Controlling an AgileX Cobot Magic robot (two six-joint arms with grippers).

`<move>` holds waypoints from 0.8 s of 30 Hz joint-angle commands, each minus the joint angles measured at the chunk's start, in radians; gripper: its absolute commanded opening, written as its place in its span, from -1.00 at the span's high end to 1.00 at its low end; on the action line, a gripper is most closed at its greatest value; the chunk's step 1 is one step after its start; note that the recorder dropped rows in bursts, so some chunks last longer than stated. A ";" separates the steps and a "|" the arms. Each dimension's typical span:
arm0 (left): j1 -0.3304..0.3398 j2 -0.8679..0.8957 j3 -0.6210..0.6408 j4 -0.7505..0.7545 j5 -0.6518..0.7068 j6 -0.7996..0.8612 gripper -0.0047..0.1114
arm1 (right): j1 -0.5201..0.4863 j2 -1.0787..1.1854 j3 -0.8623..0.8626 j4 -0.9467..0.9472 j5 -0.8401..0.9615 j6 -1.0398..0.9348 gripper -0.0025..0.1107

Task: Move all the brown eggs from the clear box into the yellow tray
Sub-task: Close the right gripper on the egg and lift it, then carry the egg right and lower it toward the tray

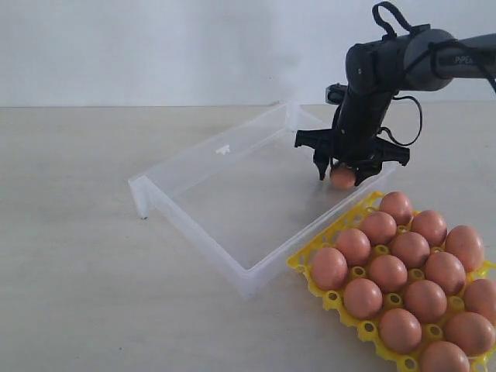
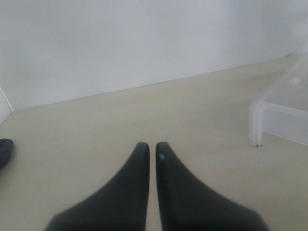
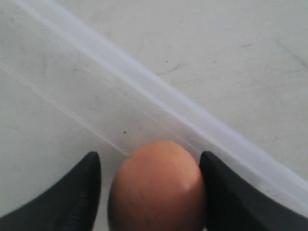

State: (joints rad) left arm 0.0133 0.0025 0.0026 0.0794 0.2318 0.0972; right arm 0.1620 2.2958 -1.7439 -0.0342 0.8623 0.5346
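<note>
Right wrist view: my right gripper [image 3: 150, 155] stands with its jaws wide apart, one finger on each side of a single brown egg [image 3: 156, 187]. One finger lies against the shell. A thin gap shows at the other finger, so the jaws are not clamped on the egg. The egg sits just beside a frosted side wall of the clear box [image 3: 159, 101], on the inner side of that wall.

Exterior view: the right gripper points down into the box at the end nearest the yellow tray [image 1: 335, 297], with the egg at its fingertips. I cannot tell whether the egg rests on the box floor or hangs just above it. No other egg shows in the box. The tray lies on the table [image 1: 77, 271], against the box's near corner, and brown eggs [image 1: 388, 273] fill its visible cups.

Left wrist view: my left gripper [image 2: 152, 147] has its jaws almost together, only a narrow slit between them, holding nothing. It is above bare table, apart from the box corner.
</note>
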 commanded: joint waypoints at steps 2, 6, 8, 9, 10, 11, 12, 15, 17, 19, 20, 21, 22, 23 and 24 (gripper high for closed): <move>-0.003 -0.003 -0.003 -0.005 -0.007 -0.003 0.85 | -0.002 0.027 0.006 0.007 -0.015 -0.035 0.93; -0.003 -0.003 -0.003 -0.005 -0.007 -0.003 0.85 | -0.002 0.025 0.006 0.028 -0.042 -0.086 0.96; -0.003 -0.003 -0.003 -0.005 -0.007 -0.003 0.85 | 0.000 0.015 0.006 0.034 -0.055 -0.133 0.96; -0.003 -0.003 -0.003 -0.005 -0.007 -0.003 0.85 | 0.000 0.005 0.006 0.034 -0.064 -0.148 0.96; -0.003 -0.003 -0.003 -0.005 -0.007 -0.003 0.85 | 0.000 -0.003 0.006 0.034 -0.070 -0.167 0.96; -0.003 -0.003 -0.003 -0.005 -0.007 -0.003 0.85 | 0.000 -0.020 0.006 0.034 -0.086 -0.186 0.96; -0.003 -0.003 -0.003 -0.005 -0.007 -0.003 0.85 | 0.000 -0.035 0.006 0.034 -0.097 -0.204 0.96; -0.003 -0.003 -0.003 -0.005 -0.007 -0.003 0.85 | 0.000 -0.096 0.006 0.034 -0.139 -0.265 0.96; -0.003 -0.003 -0.003 -0.005 -0.007 -0.003 0.85 | 0.000 -0.148 0.006 0.034 -0.159 -0.308 0.96; -0.003 -0.003 -0.003 -0.005 -0.007 -0.003 0.85 | 0.000 -0.206 0.012 0.014 -0.167 -0.346 0.96; -0.003 -0.003 -0.003 -0.005 -0.007 -0.003 0.85 | 0.000 -0.239 0.029 -0.015 -0.178 -0.354 0.96; -0.003 -0.003 -0.003 -0.005 -0.007 -0.003 0.85 | 0.000 -0.271 0.055 -0.046 -0.192 -0.354 0.96; -0.003 -0.003 -0.003 -0.005 -0.007 -0.003 0.85 | 0.000 -0.317 0.104 -0.091 -0.224 -0.347 0.96; -0.003 -0.003 -0.003 -0.005 -0.007 -0.003 0.85 | 0.000 -0.373 0.174 -0.135 -0.278 -0.330 0.96; -0.003 -0.003 -0.003 -0.005 -0.007 -0.003 0.85 | -0.002 -0.425 0.246 -0.172 -0.344 -0.303 0.96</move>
State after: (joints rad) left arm 0.0133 0.0025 0.0026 0.0794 0.2318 0.0972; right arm 0.1620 1.9932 -1.6334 -0.1073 0.6211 0.2089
